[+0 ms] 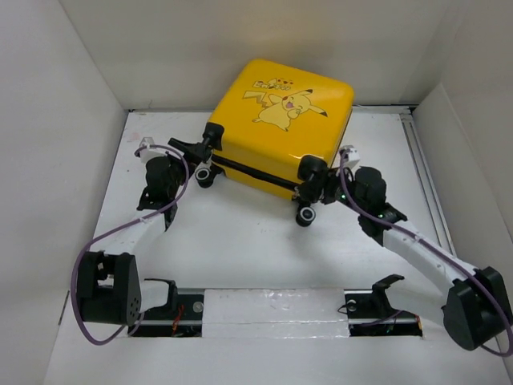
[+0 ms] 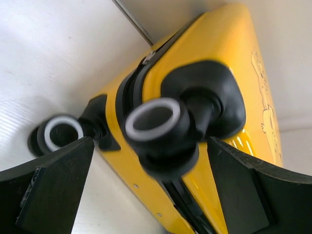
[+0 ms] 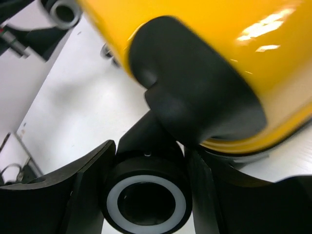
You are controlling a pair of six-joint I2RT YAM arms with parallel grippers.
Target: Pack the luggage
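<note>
While the luggage (image 1: 280, 120) lay closed at the table's far edge, I judged packing mostly done, zip state unclear. Left gripper (image 2: 151, 151) spread wide around the left caster (image 2: 153, 119), not touching; right gripper (image 3: 151, 153) clamped on the right caster (image 3: 146, 200).

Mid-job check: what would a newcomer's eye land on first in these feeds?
First, the bright-yellow hard-shell suitcase with a Pikachu cartoon, lying closed at the far middle of the white table. Next, the right hand sits snug around a black caster wheel with a white ring at the suitcase's near right corner. The open left hand straddles another such wheel at the left corner.
</note>
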